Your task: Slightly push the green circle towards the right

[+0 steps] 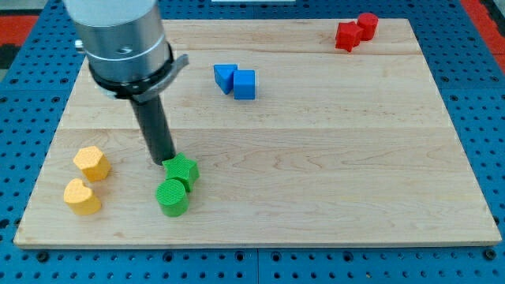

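Observation:
The green circle (172, 197) lies near the view's bottom, left of centre, on the wooden board (316, 158). A green star (182, 170) touches it from the upper right. My tip (163, 161) stands just left of and above the green star, touching or almost touching its upper left edge, and a little above the green circle. The dark rod rises from it to the grey arm body at the view's top left.
Two yellow blocks, one a hexagon and one a heart (81, 196), lie at the view's left. Two blue blocks (226, 76) (245, 84) touch each other at the top centre. Two red blocks (348, 35) (367, 24) sit together at the top right.

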